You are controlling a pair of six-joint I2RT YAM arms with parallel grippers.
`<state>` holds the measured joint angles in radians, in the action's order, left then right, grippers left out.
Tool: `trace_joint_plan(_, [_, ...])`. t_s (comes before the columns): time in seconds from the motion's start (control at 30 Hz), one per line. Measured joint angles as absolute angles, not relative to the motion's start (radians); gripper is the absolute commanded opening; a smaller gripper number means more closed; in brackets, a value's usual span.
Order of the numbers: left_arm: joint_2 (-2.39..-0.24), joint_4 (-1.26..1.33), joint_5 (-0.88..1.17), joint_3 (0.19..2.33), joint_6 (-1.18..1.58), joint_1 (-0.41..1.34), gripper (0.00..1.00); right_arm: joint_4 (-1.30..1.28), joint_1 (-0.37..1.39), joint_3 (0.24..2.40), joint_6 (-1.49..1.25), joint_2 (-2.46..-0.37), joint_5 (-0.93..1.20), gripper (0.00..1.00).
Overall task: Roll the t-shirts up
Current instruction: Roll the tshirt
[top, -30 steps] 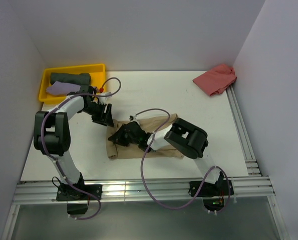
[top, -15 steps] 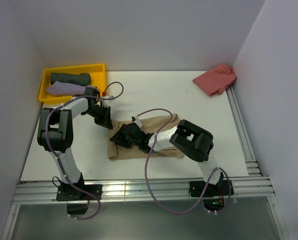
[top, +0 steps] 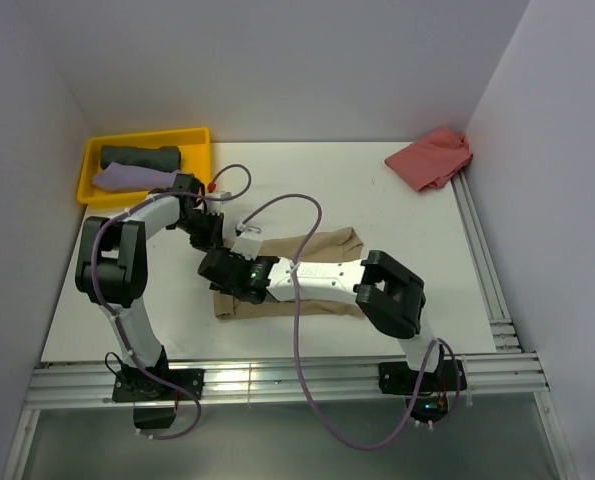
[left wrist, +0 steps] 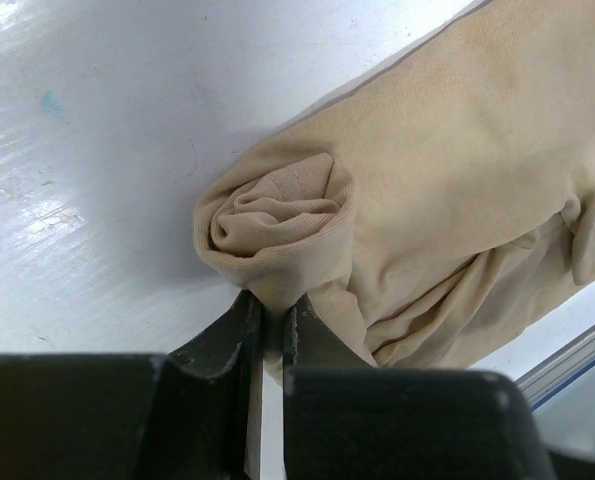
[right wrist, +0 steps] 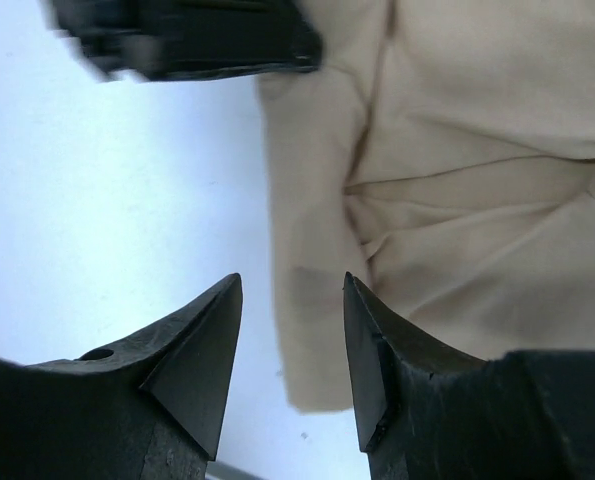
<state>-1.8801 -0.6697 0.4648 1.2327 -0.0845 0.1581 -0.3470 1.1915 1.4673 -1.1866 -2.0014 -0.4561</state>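
Our left gripper (left wrist: 273, 318) clenches the rolled end of the soft tan-beige t-shirt (left wrist: 457, 170) on the white desk (top: 307, 180); our right gripper (right wrist: 292, 300) hovers released over its edge; we should roll evenly and tight

White table (top: 307, 190), tan t-shirt (top: 332, 245), pink t-shirt (top: 432, 160), yellow bin (top: 201, 150)

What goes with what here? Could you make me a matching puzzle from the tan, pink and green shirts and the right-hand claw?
Things:
1. tan t-shirt
2. salmon-pink t-shirt
3. dark green t-shirt
4. right gripper

Places or states:
A. in the yellow tray
B. open
C. pinched by the left gripper, one end rolled
D. bunched at the far right corner of the table

Pairs: 1-C, 2-D, 3-A, 4-B
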Motion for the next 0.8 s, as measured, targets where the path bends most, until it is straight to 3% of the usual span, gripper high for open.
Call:
trace_joint_plan(0.23, [-1.880, -0.669, 0.455, 1.233, -0.084, 0.163, 0.05, -0.459, 1.223, 1.611, -1.136, -2.046, -0.503, 0.52])
trace_joint_plan(0.8, [-1.880, -0.670, 0.445, 1.237, -0.084, 0.173, 0.06, -0.503, 1.254, 1.623, -1.114, -2.134, -0.502, 0.52])
